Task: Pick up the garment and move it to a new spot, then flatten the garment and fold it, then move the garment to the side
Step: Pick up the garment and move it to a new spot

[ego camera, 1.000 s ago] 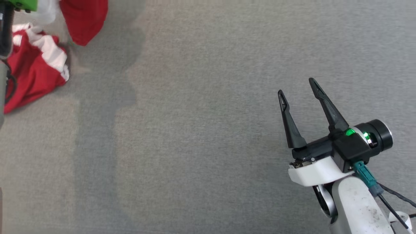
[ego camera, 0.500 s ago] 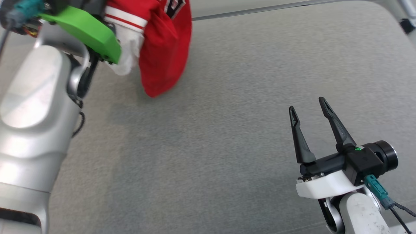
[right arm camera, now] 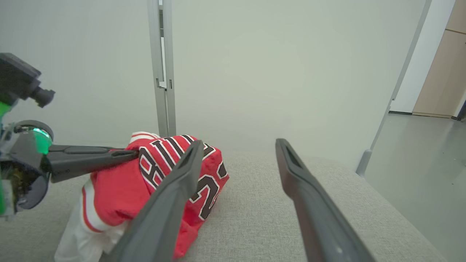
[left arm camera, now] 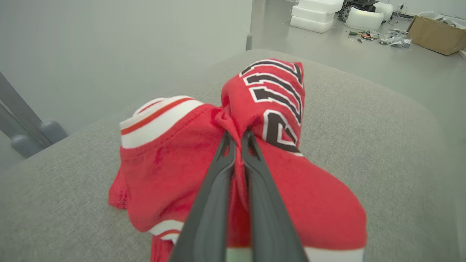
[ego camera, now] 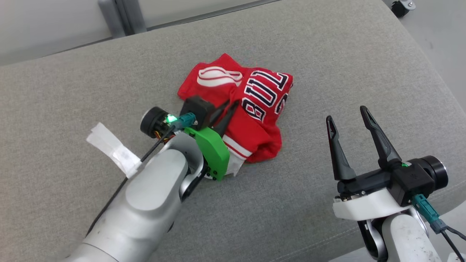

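Clearly the left gripper (ego camera: 230, 107) is nearer, pinching a fold atop the bunched garment (ego camera: 262, 127); the right gripper (ego camera: 346, 113) hangs spread, apart on the garment's right.

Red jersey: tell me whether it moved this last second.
Yes: the jersey came down from hanging onto the grey cushion, left claw shut on it.

The red fabric jersey (ego camera: 263, 136) with white striped trim carries big black letters (ego camera: 259, 99) edged in white. In the head view they read "BUL"; the rest of the word bends away over a fold and cannot be read surely. In the right wrist view a black digit (right arm camera: 205, 191) in the same style, a "2", stands below the letters; the sign beside it is cut by crumpling.
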